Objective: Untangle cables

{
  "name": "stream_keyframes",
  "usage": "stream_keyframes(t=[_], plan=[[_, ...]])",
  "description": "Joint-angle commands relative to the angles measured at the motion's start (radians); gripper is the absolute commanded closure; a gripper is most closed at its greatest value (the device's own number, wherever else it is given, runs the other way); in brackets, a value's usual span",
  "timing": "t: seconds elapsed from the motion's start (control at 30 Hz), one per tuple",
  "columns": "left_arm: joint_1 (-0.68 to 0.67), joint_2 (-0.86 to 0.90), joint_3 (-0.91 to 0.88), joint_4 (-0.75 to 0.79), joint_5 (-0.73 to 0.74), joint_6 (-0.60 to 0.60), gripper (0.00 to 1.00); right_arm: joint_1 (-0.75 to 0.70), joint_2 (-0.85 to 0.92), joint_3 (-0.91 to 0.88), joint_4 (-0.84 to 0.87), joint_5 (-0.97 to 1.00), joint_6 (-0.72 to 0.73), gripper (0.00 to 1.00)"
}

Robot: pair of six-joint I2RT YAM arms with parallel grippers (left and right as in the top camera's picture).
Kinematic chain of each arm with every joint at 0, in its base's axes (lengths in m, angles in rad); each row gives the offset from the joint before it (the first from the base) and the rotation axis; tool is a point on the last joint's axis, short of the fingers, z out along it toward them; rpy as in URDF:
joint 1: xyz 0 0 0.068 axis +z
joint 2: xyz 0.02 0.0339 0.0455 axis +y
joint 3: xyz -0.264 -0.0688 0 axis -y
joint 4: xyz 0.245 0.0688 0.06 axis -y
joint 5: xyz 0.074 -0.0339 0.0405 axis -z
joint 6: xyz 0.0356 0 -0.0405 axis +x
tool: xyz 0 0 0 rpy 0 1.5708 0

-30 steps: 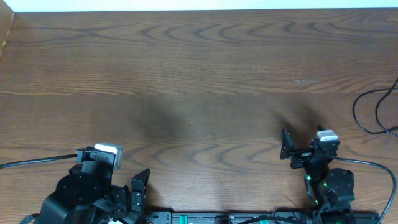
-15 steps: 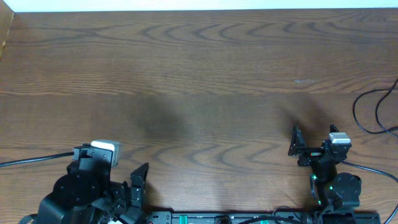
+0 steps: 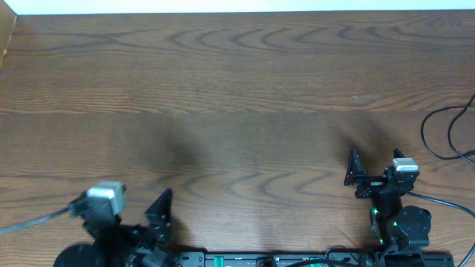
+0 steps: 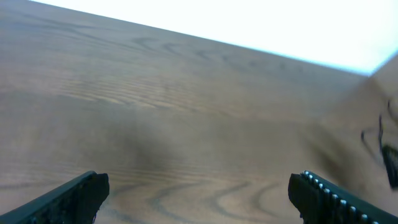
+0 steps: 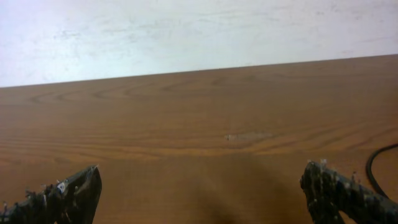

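The thin black cord is in view, but the white cord is out of view in every frame. My left gripper (image 3: 159, 213) is at the front left edge of the wooden table (image 3: 237, 89). In the left wrist view (image 4: 199, 194) its fingers are wide apart, with only bare wood between them. My right gripper (image 3: 355, 178) is at the front right. In the right wrist view (image 5: 202, 186) it is open and empty over bare wood.
A black cable loop (image 3: 443, 132) lies at the table's right edge and runs off frame. It shows at the right in the right wrist view (image 5: 374, 163) and, blurred, in the left wrist view (image 4: 387, 142). Another black cable (image 3: 33, 222) runs from the camera on the left gripper.
The left arm has turned its gripper. The right arm moved right and back at first, then stayed still.
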Motion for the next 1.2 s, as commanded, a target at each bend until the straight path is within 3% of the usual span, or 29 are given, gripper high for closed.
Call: stream_keyframes(t=[0.0,0.17,0.3,0.4,0.6,0.93,1.17], plan=[[0.005,-0.174,-0.082,0.002,-0.136,-0.153,0.02,-0.007,-0.006,-0.006,0.002,0.009,-0.003,0.01],[0.005,-0.327,-0.153,-0.021,-0.162,-0.158,0.02,-0.007,-0.006,-0.006,0.002,0.009,-0.003,0.01],[0.005,-0.322,-0.190,-0.009,-0.189,-0.142,0.02,-0.007,-0.006,-0.006,0.002,0.009,-0.003,0.01],[0.005,-0.322,-0.275,0.090,-0.188,-0.074,0.02,-0.007,-0.006,-0.006,0.002,0.009,-0.003,0.01],[0.005,-0.322,-0.420,0.251,-0.188,-0.051,0.02,-0.007,-0.006,-0.006,0.002,0.009,-0.003,0.01],[0.005,-0.322,-0.675,0.656,-0.142,0.037,0.02,-0.007,-0.006,-0.006,0.002,0.009,-0.003,0.01],[0.079,-0.322,-0.832,0.897,-0.125,0.092,0.02,-0.007,-0.006,-0.006,0.002,0.009,-0.003,0.01]])
